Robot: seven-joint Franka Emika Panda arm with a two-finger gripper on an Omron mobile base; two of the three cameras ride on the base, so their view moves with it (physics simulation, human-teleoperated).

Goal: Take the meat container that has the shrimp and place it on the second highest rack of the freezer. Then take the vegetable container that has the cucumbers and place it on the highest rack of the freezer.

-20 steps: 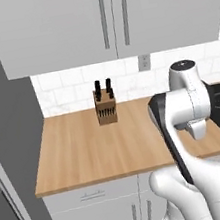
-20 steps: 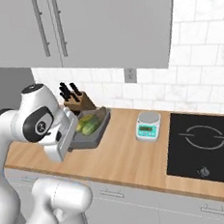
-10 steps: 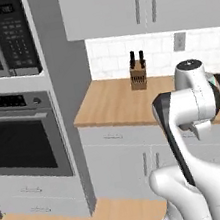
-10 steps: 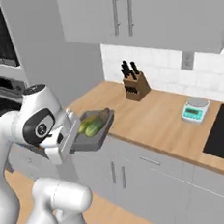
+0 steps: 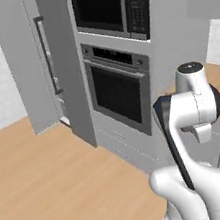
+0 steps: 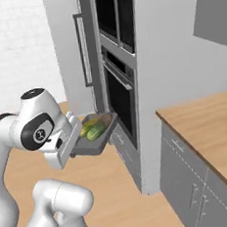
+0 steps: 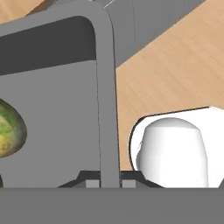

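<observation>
The second step is in hand — the end effector [image 7: 103, 183] is clamped on the rim of the shallow grey rectangular container [image 6: 94, 143] holding green cucumbers [image 6: 94, 131], carried in front of the black wall oven [image 6: 119, 97]. Next — approach the tall grey freezer [image 6: 69, 46] and reach its highest rack.
</observation>
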